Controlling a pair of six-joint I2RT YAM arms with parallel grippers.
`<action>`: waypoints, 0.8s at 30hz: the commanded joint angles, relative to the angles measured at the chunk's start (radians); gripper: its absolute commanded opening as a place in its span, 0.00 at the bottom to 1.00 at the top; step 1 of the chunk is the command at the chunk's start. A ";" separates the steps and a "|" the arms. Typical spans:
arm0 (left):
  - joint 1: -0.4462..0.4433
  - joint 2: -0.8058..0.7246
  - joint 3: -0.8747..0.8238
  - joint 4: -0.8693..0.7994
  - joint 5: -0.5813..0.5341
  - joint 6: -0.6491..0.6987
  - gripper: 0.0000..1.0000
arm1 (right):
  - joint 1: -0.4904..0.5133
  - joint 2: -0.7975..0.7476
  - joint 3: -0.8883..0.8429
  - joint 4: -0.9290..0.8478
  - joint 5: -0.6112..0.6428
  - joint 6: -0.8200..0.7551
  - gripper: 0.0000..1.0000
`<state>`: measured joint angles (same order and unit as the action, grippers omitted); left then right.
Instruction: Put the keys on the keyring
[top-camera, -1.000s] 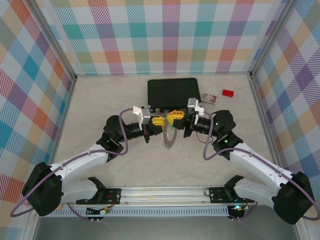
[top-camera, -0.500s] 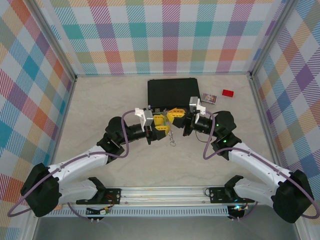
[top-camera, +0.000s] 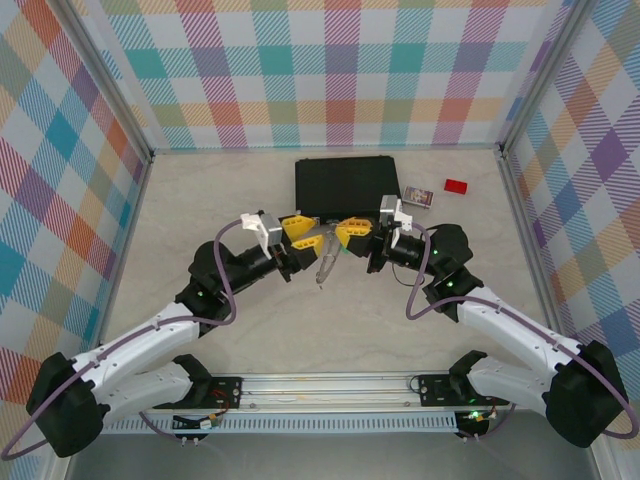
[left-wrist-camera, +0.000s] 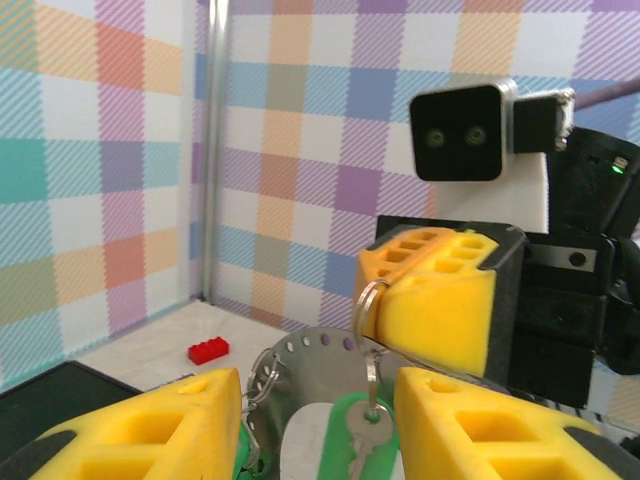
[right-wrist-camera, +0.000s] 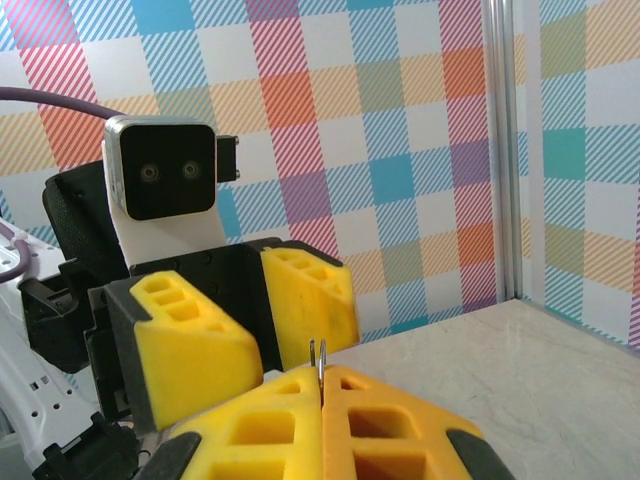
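Both arms reach forward and bend inward, so the two grippers face each other with their fingertips near. The left gripper has its yellow fingers parted. The right gripper has its fingers pressed together, with the thin edge of the keyring pinched between their tips.

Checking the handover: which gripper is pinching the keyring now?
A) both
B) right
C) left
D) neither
B: the right gripper is shut on the thin metal edge of the keyring, while the jaws of the left gripper stand apart.
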<state>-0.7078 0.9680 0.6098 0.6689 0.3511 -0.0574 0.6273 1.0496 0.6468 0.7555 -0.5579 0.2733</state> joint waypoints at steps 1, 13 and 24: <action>0.018 -0.025 0.002 -0.031 -0.039 -0.011 0.44 | -0.006 -0.021 -0.003 0.054 -0.002 0.006 0.00; 0.032 0.033 0.080 -0.035 0.087 -0.068 0.42 | -0.006 0.011 0.009 0.064 -0.060 0.034 0.00; 0.068 0.109 0.090 0.098 0.273 -0.148 0.35 | -0.008 0.007 0.005 0.056 -0.061 0.027 0.00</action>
<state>-0.6498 1.0676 0.6670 0.6945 0.5415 -0.1699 0.6270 1.0637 0.6468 0.7620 -0.6044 0.2920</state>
